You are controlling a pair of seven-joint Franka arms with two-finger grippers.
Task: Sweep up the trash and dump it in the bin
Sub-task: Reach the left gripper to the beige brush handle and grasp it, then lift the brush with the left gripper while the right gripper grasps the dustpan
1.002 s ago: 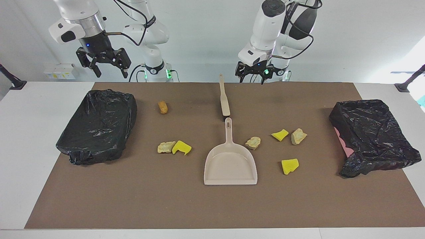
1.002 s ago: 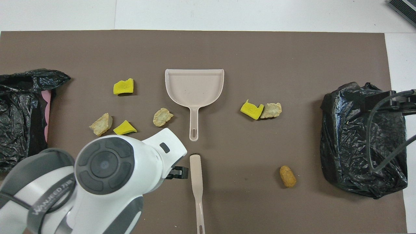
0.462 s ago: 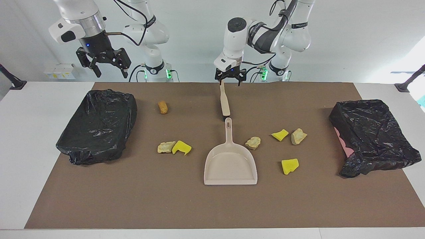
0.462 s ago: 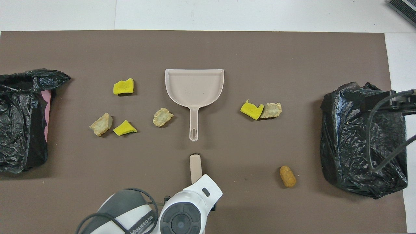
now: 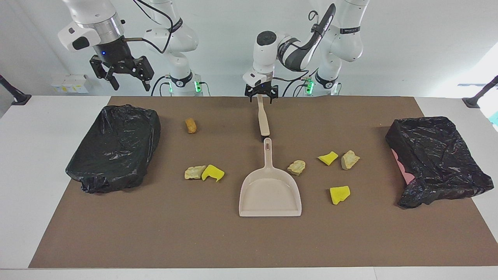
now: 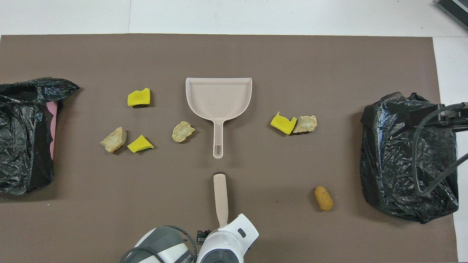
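Observation:
The trash lies scattered on the brown mat: a brown nugget (image 5: 190,125) (image 6: 324,198), yellow sponge chunks (image 5: 213,172) (image 5: 328,158) (image 5: 339,194) and pale beige lumps (image 5: 194,172) (image 5: 297,167) (image 5: 349,159). Two black-bagged bins stand at the table's ends, one bin (image 5: 114,147) (image 6: 407,157) at the right arm's end and the other bin (image 5: 439,159) (image 6: 22,135) at the left arm's. My left gripper (image 5: 261,97) is open, low over the brush (image 5: 263,116) (image 6: 221,197), straddling its handle end nearest the robots. My right gripper (image 5: 125,81) waits open in the air, over the table edge by its bin.
The beige dustpan (image 5: 270,190) (image 6: 218,98) lies flat mid-mat, its handle pointing at the brush tip with a small gap between. Trash lies on both sides of the pan. The left arm's wrist (image 6: 226,244) hides the brush's handle end from above.
The left arm has swung from its own side toward the middle and come down over the brush handle's end. The right arm, trash, dustpan and brush have not moved.

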